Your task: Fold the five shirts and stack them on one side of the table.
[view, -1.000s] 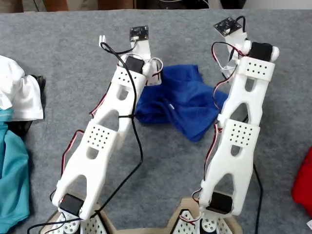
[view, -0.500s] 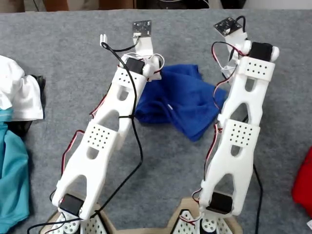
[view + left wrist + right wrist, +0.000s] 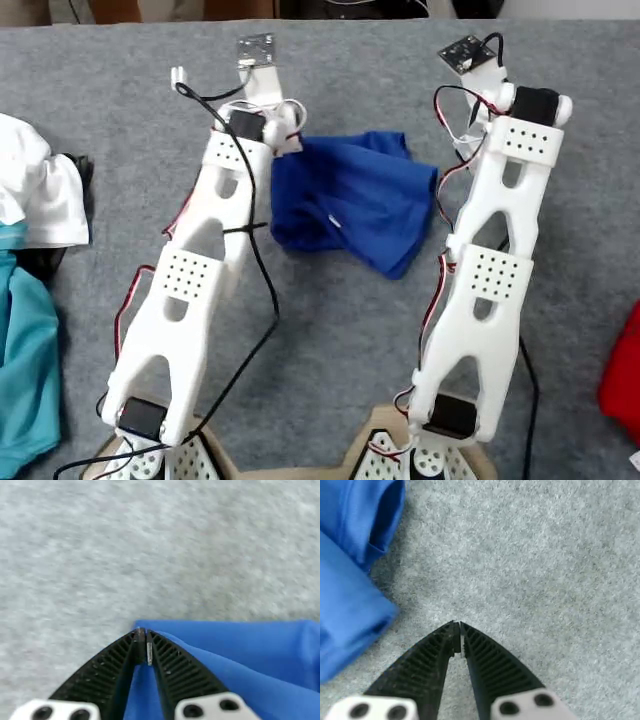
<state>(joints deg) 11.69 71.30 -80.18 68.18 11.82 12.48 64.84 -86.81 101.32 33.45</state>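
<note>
Your left claw (image 3: 142, 641) is clenched on the far left corner of the blue shirt (image 3: 350, 200). The cloth is pinched between its 2 black fingers (image 3: 102, 676). The blue shirt lies in a loose, wrinkly heap on the grey table (image 3: 330, 330). It sits between your 2 arms, a bit toward the far side. Your right claw (image 3: 458, 632) is shut tight with nothing in it. It hangs over the grey table just beside the right edge of the blue shirt and does not touch it. At the left edge of the table you have a white shirt (image 3: 40, 195), and a teal cloth (image 3: 25, 340) touches its near side. A small dark thing (image 3: 78, 170) peeks out beside the white shirt. At the right edge, on the near side, you have a red cloth (image 3: 625, 375), well apart from the blue shirt.
</note>
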